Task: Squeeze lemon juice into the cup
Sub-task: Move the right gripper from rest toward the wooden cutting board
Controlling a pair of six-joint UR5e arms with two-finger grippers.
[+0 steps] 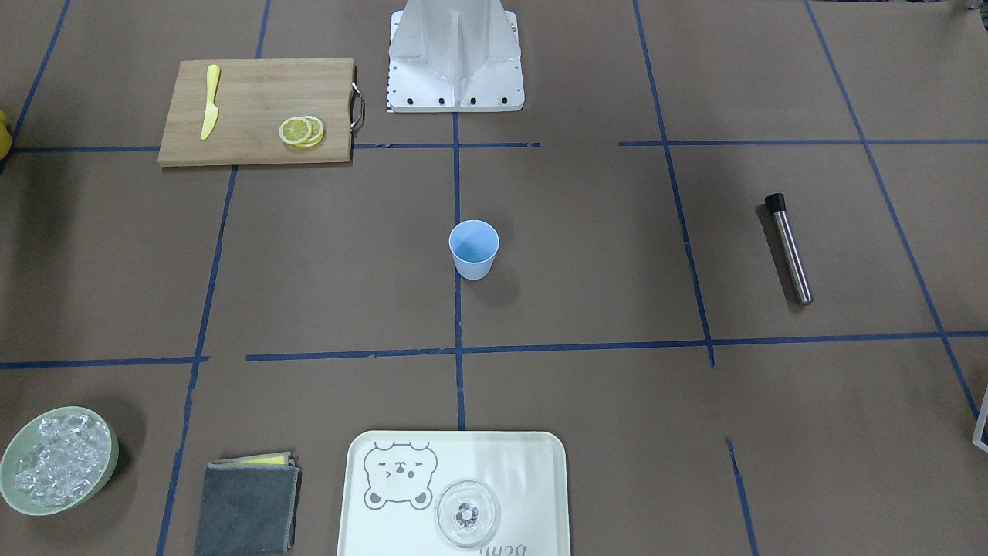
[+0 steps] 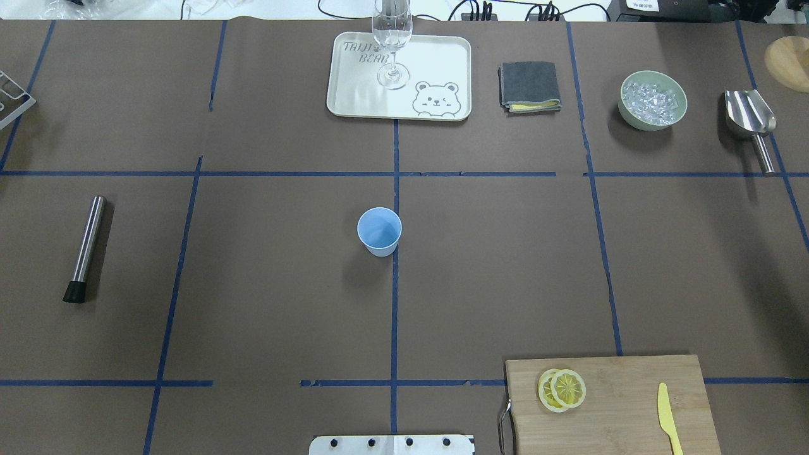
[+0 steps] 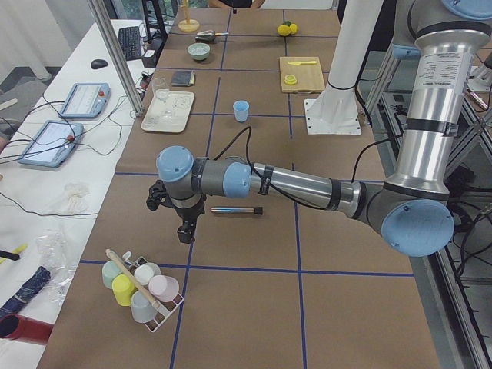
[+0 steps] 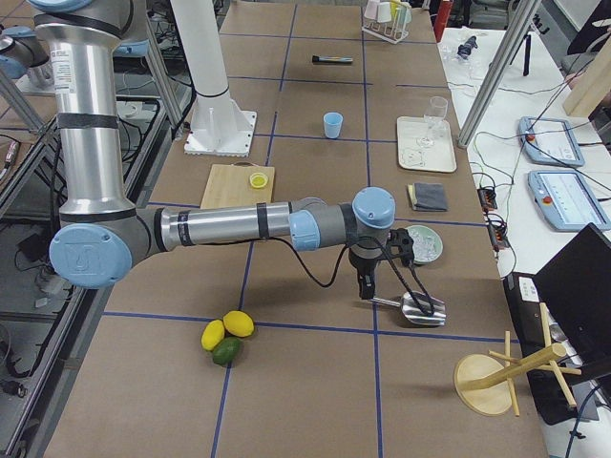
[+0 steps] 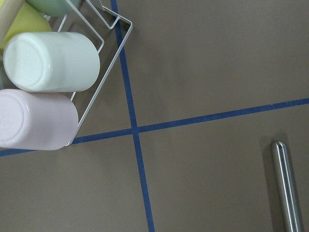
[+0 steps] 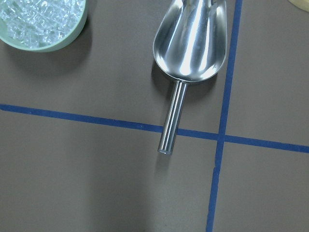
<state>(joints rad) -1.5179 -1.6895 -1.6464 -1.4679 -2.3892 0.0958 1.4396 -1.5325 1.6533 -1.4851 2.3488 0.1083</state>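
Two lemon slices (image 1: pixel 302 130) (image 2: pixel 562 389) lie overlapped on a wooden cutting board (image 1: pixel 255 85) near the robot's base, on its right side. The light-blue cup (image 1: pixel 473 249) (image 2: pixel 379 231) stands upright and empty at the table's middle. Neither gripper shows in the overhead or front views. In the exterior left view the left gripper (image 3: pixel 184 231) hangs over the table's left end, beside a cup rack. In the exterior right view the right gripper (image 4: pixel 366 286) hangs over the right end, by a steel scoop. Both are open.
A yellow knife (image 1: pixel 210 112) lies on the board. A steel muddler (image 2: pixel 85 248) lies at the left. A bowl of ice (image 2: pixel 652 100), a scoop (image 6: pixel 190 43), a folded cloth (image 2: pixel 529 86) and a tray (image 2: pixel 354 95) with a clear glass (image 2: pixel 392 38) line the far side.
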